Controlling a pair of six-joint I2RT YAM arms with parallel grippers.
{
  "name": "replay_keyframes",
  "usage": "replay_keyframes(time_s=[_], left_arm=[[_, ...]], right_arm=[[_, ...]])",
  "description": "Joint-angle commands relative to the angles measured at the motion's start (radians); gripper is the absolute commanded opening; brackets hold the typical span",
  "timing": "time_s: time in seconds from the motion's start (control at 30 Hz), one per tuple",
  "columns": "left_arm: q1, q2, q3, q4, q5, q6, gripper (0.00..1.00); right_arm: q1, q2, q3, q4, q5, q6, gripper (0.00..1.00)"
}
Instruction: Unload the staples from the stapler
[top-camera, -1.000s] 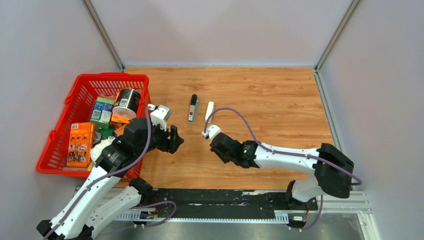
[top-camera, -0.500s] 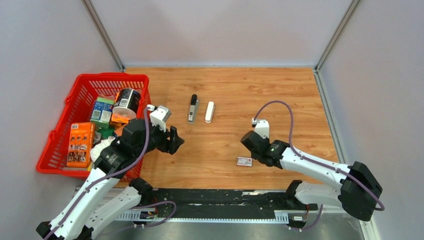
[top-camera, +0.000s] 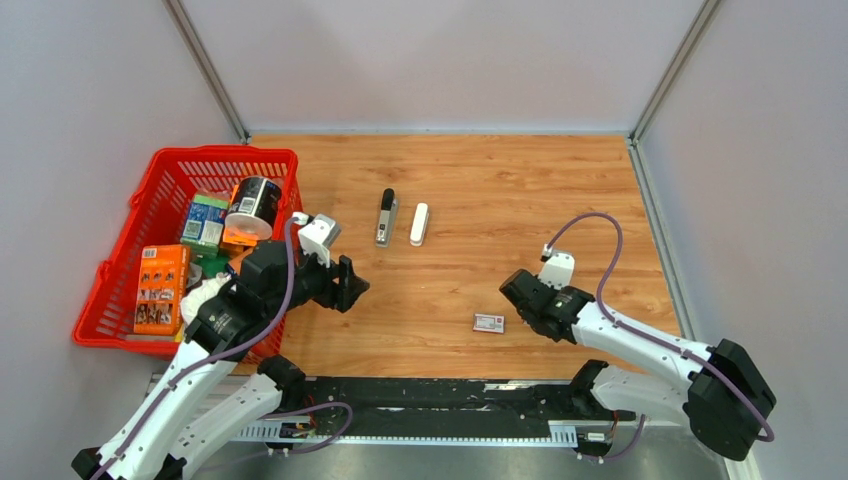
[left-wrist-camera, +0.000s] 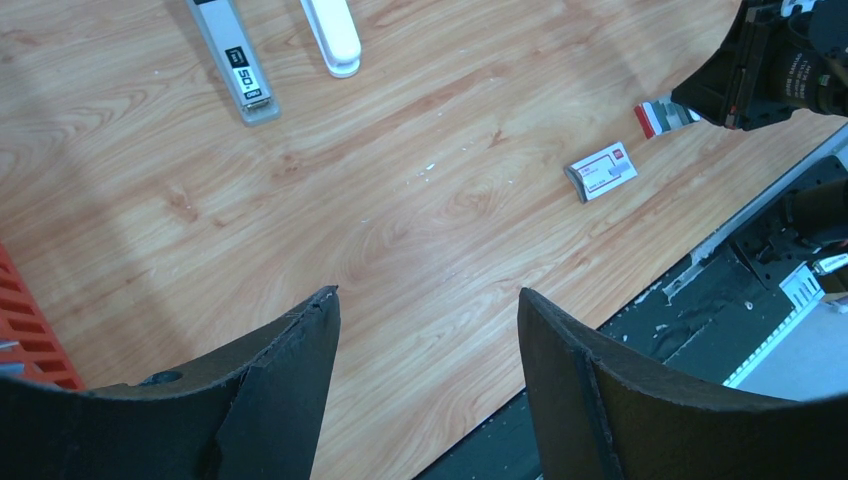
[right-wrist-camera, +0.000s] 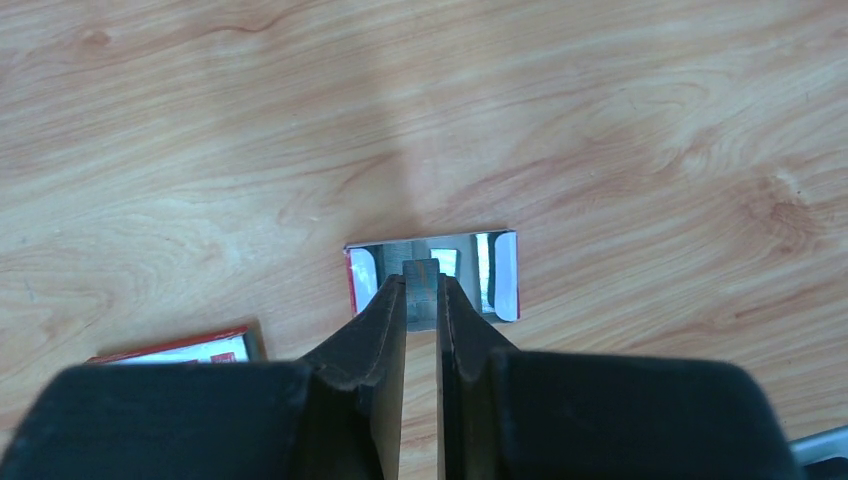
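Observation:
Two staplers lie at the far middle of the table: a white plastic one (top-camera: 419, 223) and, left of it, a grey metal one tipped black. Both show in the left wrist view, the white one (left-wrist-camera: 333, 30) and the grey one (left-wrist-camera: 238, 65). My right gripper (right-wrist-camera: 422, 278) is shut on a small grey metal strip (right-wrist-camera: 422, 268), apparently staples, over an open red-and-white tray with a silver inside (right-wrist-camera: 490, 278). It sits at the near right (top-camera: 512, 297). My left gripper (left-wrist-camera: 425, 300) is open and empty, near left of the staplers (top-camera: 350, 283).
A small flat red-and-white box (top-camera: 489, 322) lies just left of my right gripper, also in the right wrist view (right-wrist-camera: 180, 347). A red basket (top-camera: 150, 190) full of packets stands at the left. The table's near edge and black rail (top-camera: 450, 390) lie close.
My right arm has swung from beside the staplers to the near right, uncovering the red-and-white box. The left arm has barely moved.

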Motion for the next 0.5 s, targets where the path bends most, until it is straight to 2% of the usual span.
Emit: replay_keyframes(time_s=[0.0, 0.47], left_arm=[[-0.004, -0.006, -0.005, 0.029, 0.017, 0.017, 0.73], [-0.004, -0.008, -0.005, 0.031, 0.017, 0.017, 0.74]], right_arm=[[-0.024, -0.029, -0.024, -0.011, 0.041, 0.074, 0.14], [-0.039, -0.031, -0.053, -0.011, -0.004, 0.099, 0.13]])
